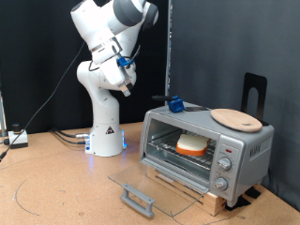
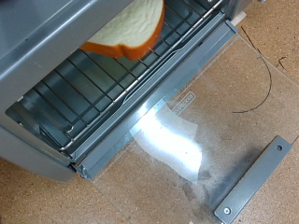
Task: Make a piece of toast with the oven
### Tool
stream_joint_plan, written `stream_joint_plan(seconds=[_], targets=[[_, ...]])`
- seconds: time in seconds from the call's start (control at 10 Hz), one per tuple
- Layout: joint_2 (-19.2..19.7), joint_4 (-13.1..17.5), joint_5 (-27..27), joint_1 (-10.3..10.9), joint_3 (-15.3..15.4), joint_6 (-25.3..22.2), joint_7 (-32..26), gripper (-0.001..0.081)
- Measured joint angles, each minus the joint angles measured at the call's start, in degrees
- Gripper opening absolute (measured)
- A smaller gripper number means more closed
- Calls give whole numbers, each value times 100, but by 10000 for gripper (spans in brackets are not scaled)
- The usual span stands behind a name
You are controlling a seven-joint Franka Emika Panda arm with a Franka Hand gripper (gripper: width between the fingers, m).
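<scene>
A: Item one, the toaster oven (image 1: 206, 145). Where is it standing?

B: It is sitting in the right half of the exterior view on a wooden base, two knobs (image 1: 224, 165) running down its right panel. Its glass door (image 1: 155, 190) is lying fully open, flat toward the lower centre of the frame, the grey handle bar (image 1: 139, 199) showing at its outer edge.

A: Item two, the piece of toast (image 1: 192, 143)?

B: It is resting inside the oven on the wire rack (image 2: 89, 79), pale face and orange-brown crust showing through the opening. In the wrist view the slice (image 2: 129, 28) is appearing at the upper centre of the frame, over the rack bars, with the open glass door (image 2: 201, 112) spreading across the lower right and catching a bright glare.

A: Item three, the gripper (image 1: 125, 77)?

B: It is hanging high in the upper left of the exterior view, well apart from the oven and above the tabletop. Nothing is showing between its fingers; whether they are spread or closed, I cannot tell. The fingers are not appearing in the wrist view.

A: Sundries?

B: A round wooden plate (image 1: 235, 118) is lying on the oven roof at the right, a small blue object (image 1: 175, 104) is sitting on the roof at the left, and a black stand (image 1: 254, 95) is rising behind the oven.
</scene>
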Motion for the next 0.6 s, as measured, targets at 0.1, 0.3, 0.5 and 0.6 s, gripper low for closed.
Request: stream_joint_plan(seconds=[0.1,0.3,0.5,0.6], targets=[[54,55,-67,-57,63,-141,559,808],[426,307,76,-361,274,-74,1875,808],[865,493,108,-752,427,87,3079,808],[1106,635,108,-940,556,99,3556,808]])
